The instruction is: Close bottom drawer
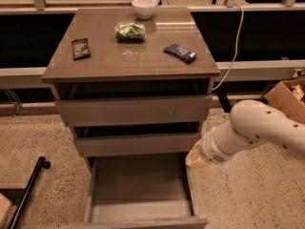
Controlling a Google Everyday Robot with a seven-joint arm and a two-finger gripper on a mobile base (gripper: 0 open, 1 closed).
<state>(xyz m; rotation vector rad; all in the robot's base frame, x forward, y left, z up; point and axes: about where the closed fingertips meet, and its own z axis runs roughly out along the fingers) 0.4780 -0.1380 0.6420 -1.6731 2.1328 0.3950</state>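
The bottom drawer [140,199] of the grey-brown cabinet is pulled far out, its shallow grey inside bare. Its front [147,223] lies at the lower edge of the view. The middle drawer front [136,144] and the top drawer front [133,109] above it are pushed in. My white arm [257,130] reaches in from the right. My gripper [194,157] is at the arm's tip, over the open drawer's right side wall, just under the middle drawer's right end.
On the cabinet top [109,63] lie a dark snack packet [81,48], a green bag [129,31], a blue packet [180,52] and a white bowl [144,6]. A cardboard box [286,97] stands at the right. A black bar [26,192] lies on the floor at the left.
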